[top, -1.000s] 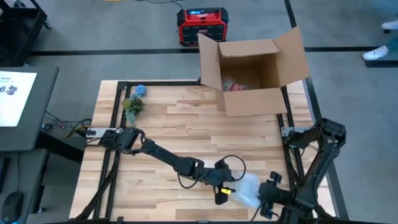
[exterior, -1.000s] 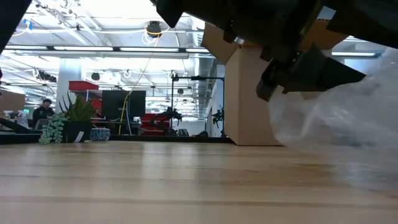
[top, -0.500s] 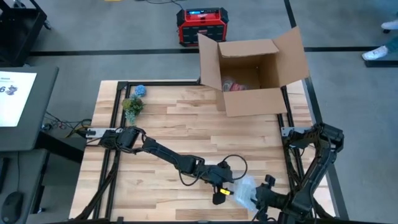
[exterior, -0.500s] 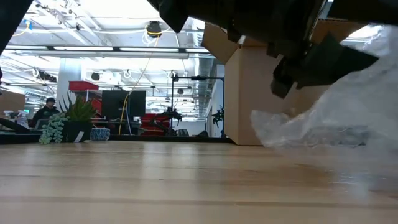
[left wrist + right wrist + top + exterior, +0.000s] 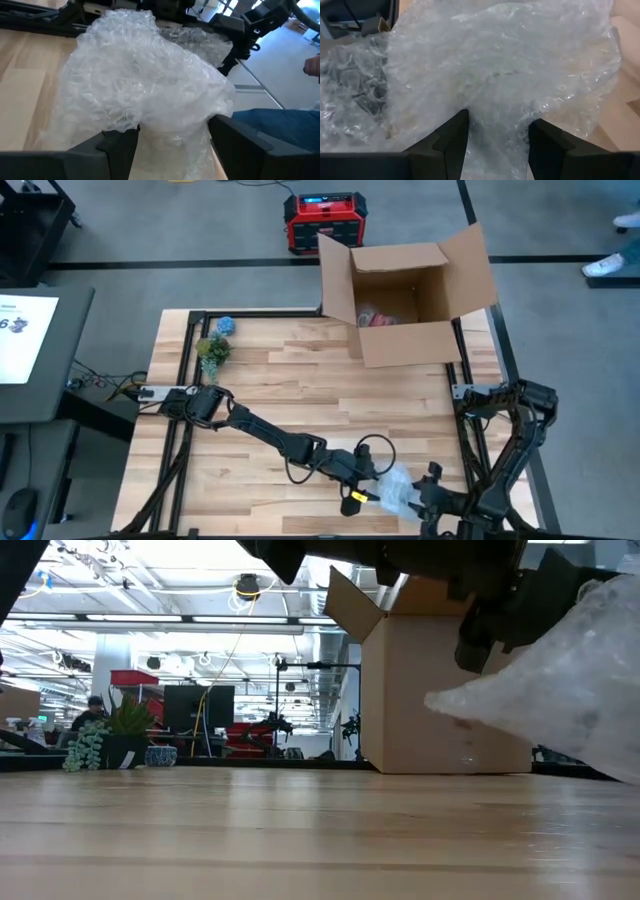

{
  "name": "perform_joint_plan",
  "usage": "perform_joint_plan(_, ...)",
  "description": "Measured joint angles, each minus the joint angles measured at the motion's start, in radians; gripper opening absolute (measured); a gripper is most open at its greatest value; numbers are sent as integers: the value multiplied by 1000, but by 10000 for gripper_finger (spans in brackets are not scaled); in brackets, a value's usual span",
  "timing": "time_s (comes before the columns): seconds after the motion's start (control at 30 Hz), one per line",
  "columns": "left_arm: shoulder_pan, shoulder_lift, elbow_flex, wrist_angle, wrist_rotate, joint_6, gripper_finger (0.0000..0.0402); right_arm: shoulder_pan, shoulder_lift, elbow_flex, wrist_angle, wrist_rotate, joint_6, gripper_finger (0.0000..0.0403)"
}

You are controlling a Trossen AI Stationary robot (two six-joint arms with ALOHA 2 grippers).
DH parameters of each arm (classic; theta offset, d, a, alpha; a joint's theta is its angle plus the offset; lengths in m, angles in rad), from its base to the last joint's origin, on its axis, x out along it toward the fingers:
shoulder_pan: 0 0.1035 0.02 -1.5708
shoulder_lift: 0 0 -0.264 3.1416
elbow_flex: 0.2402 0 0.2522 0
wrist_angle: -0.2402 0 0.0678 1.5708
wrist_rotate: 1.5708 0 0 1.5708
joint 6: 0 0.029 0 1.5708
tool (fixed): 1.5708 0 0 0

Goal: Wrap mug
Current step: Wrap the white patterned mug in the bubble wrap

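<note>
1. two grippers are being brought together at the near edge of the wooden table, both closed on one crumpled bundle of bubble wrap.
2. the left gripper is being held at the end of its arm, stretched low across the table from the left side, just beside the bundle's left edge.
3. in the left wrist view, the left gripper is shown with its fingers partly apart and the bubble wrap being pinched between them.
4. the right gripper is being held against the bundle's right side, near the table's front right corner.
5. in the right wrist view, the right gripper is shown with its fingers partly apart, the bubble wrap being gripped between them.
6. in the low view, the bubble wrap is being held clear of the tabletop.
7. the mug is not being shown plainly; whether it lies inside the wrap cannot be told.
8. an open cardboard box is standing at the far edge, well apart from the bundle.
9. a small plant is standing at the far left corner.
</note>
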Motion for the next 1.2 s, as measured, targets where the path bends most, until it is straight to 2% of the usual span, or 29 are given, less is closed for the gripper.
perform_joint_plan(0.27,0,-7,6,24,20,-10,223,67,2,-3,-8,-42,79,161)
perform_joint_plan(0.43,0,-7,6,21,20,-10,223,89,19,-13,-51,-211,168,161)
perform_joint_plan(0.57,0,-7,18,-4,21,9,223,89,56,-3,-29,-244,203,161)
perform_joint_plan(0.7,0,-33,57,-150,19,66,223,75,101,-1,-29,-191,247,161)
perform_joint_plan(0.8,-1,-94,91,-348,7,81,223,49,111,-2,-37,-146,278,161)
perform_joint_plan(0.9,-9,-170,119,-548,-64,93,223,0,112,-5,-50,-110,277,161)
perform_joint_plan(0.97,-19,-228,123,-672,-149,91,223,-45,106,-5,-55,-98,257,161)
perform_joint_plan(1.1,-69,-334,124,-791,-349,72,223,-156,102,-4,-47,-93,202,161)
perform_joint_plan(1.2,-112,-368,125,-827,-443,63,223,-240,102,3,-47,-99,119,161)
